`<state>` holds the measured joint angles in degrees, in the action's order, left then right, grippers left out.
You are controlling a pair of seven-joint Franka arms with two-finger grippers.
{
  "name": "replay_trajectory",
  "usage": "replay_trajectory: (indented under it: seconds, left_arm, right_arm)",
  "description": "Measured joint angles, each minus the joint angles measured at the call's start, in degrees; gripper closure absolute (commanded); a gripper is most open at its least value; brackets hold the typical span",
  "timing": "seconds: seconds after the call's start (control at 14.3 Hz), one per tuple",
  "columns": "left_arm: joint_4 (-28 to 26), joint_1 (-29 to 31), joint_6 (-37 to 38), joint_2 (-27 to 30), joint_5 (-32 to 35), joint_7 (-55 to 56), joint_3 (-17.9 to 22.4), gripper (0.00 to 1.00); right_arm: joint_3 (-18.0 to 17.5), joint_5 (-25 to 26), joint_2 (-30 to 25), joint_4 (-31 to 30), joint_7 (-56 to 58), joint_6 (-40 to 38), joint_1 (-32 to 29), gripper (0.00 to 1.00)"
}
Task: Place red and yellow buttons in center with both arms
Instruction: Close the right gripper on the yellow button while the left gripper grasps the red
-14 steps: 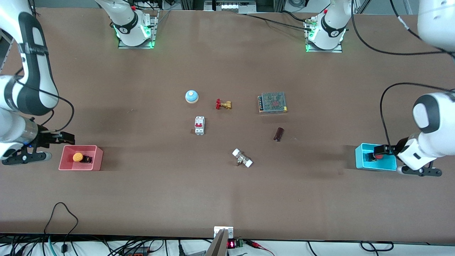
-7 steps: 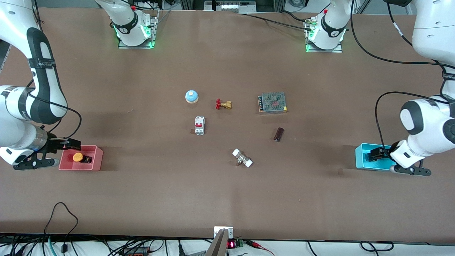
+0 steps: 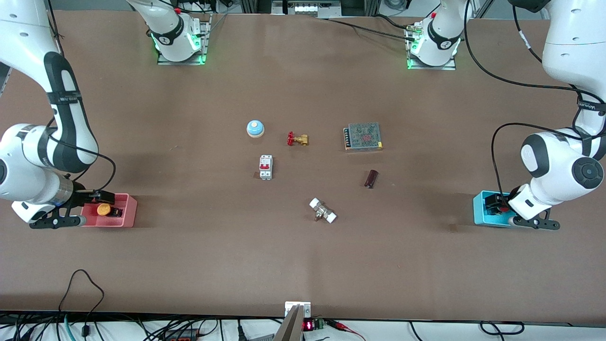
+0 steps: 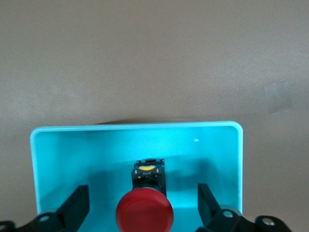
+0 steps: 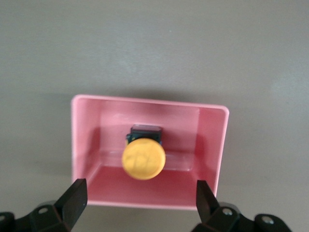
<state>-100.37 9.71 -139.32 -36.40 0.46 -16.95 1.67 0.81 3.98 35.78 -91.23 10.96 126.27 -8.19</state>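
Observation:
The yellow-orange button (image 3: 103, 209) sits in the pink bin (image 3: 128, 211) at the right arm's end of the table. My right gripper (image 3: 96, 201) is open just over that bin's outer edge. In the right wrist view the button (image 5: 143, 159) lies past the open fingers (image 5: 76, 194). The red button (image 3: 495, 203) sits in the cyan bin (image 3: 482, 210) at the left arm's end. My left gripper (image 3: 502, 205) is open over it. In the left wrist view its fingers (image 4: 78, 205) stand on either side of the red cap (image 4: 145, 216), apart from it. The brown tabletop centre (image 3: 312, 175) holds several objects.
In the middle area lie a pale blue bell (image 3: 255, 128), a brass valve with a red handle (image 3: 297, 139), a white circuit breaker (image 3: 265, 167), a mesh-topped power supply (image 3: 363, 136), a dark cylinder (image 3: 371, 178) and a white-ended fitting (image 3: 323, 210).
Both grippers have moved inward over their bins. The right gripper now reaches the pink bin's edge; the left gripper now covers much of the cyan bin. The buttons have not moved.

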Motion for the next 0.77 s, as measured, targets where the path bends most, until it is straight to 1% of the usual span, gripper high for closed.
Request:
replay_trajectory:
  seconds: [0.28,0.42,0.56,0.63,0.77]
  left_arm:
    - [-0.02,-0.01,-0.42,-1.12,0.0,-0.01,-0.1,0.2]
    - [-0.01,-0.01,-0.65,-1.23,0.0,-0.01,-0.1,0.37]
    - [0.0,-0.01,-0.73,-1.23,0.0,-0.01,-0.1,0.6]
    - [0.0,-0.02,-0.73,-1.23,0.0,-0.01,-0.1,0.65]
    - [0.01,-0.02,-0.73,-1.23,0.0,-0.02,-0.1,0.7]
  right_arm:
    - [0.24,0.0,1.85,0.0,0.0,3.06,-0.22,0.0]
    - [0.24,0.0,2.36,0.0,0.0,3.85,-0.21,0.0]
    - [0.24,0.0,2.68,0.0,0.0,4.31,-0.16,0.0]
    - [0.23,0.0,2.85,0.0,0.0,4.55,-0.12,0.0]
    - [0.23,0.0,3.23,0.0,0.0,4.98,-0.06,0.0]
